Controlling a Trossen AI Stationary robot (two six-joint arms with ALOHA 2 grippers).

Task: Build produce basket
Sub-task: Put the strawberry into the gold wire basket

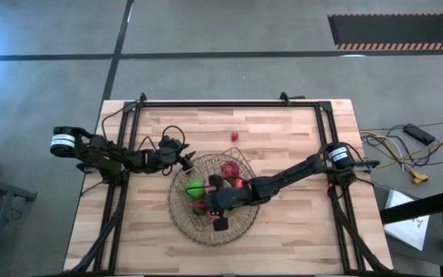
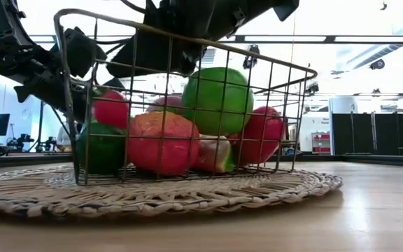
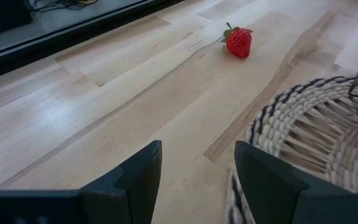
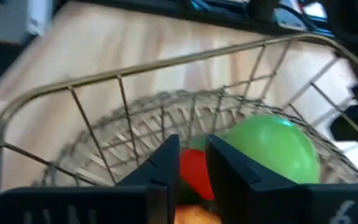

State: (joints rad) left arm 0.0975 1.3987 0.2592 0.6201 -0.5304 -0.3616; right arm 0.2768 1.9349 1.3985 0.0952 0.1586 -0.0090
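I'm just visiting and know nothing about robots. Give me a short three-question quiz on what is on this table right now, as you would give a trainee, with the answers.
1. True or false: the basket stands directly on the bare wooden table.
2. Which piece of produce lies outside the basket? A) strawberry B) green apple C) peach
3. Fill in: the right gripper is over the ____, while the left gripper waits beside the round mat.

Key
1. False: it stands on the round woven mat.
2. A: the strawberry lies alone on the table, beyond the mat.
3. basket
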